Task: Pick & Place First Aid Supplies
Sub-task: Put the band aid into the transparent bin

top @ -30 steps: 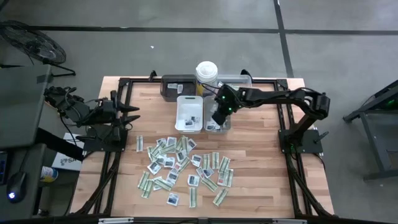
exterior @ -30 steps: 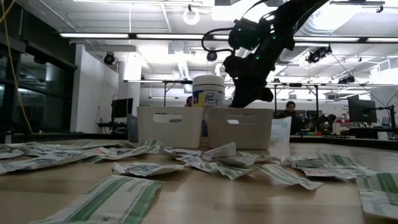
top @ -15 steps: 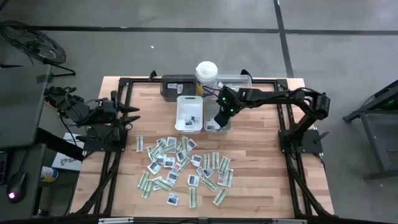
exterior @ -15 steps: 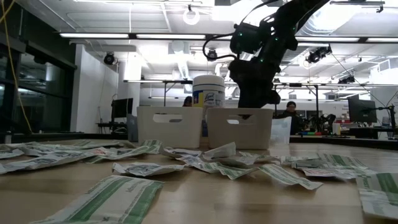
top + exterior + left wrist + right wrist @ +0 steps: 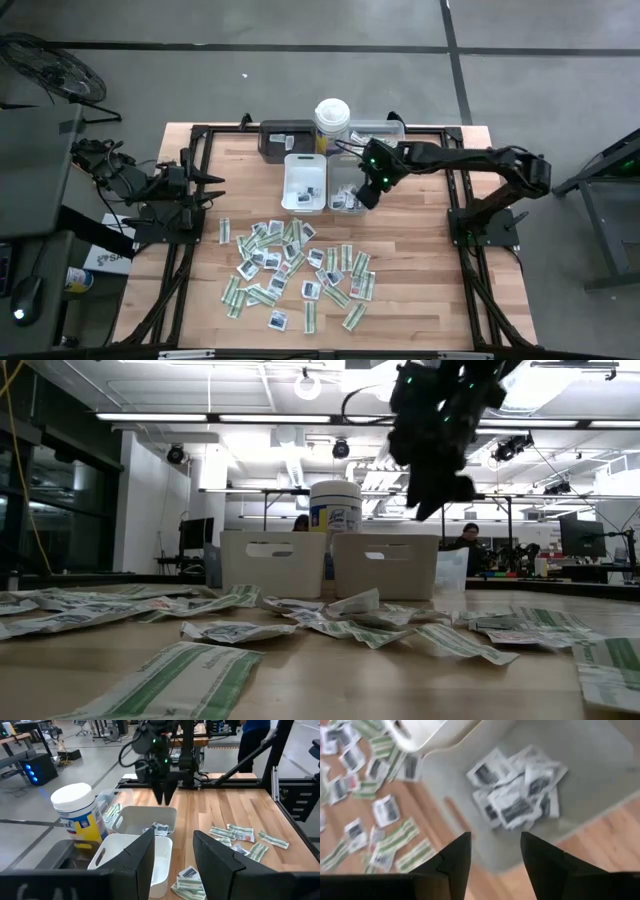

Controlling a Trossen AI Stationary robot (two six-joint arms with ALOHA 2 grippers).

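Observation:
Many first aid supplies (image 5: 295, 270), white sachets and green-and-white strips, lie flat in a loose spread on the wooden table. More sachets (image 5: 520, 790) lie heaped on the floor of the grey tray (image 5: 345, 172). Some lie in the white tray (image 5: 305, 172) beside it. My right gripper (image 5: 492, 855) hangs open above the grey tray's right side, pointing steeply down, with nothing between its fingers. In the high view my right gripper (image 5: 368, 192) is over that tray's right rim. My left gripper (image 5: 172, 855) waits open and empty at the table's left edge.
A tall white lidded canister (image 5: 331, 115) stands at the far edge. A dark tray (image 5: 283, 140) is at its left and a clear tray (image 5: 378, 130) at its right. Black frame rails (image 5: 200, 150) run along the table's sides. Bare wood lies to the right of the spread.
My right gripper has risen out of the grey tray and drawn back toward the table's right edge. It now hangs clear above the tray's rim. The packets on the table have kept their places.

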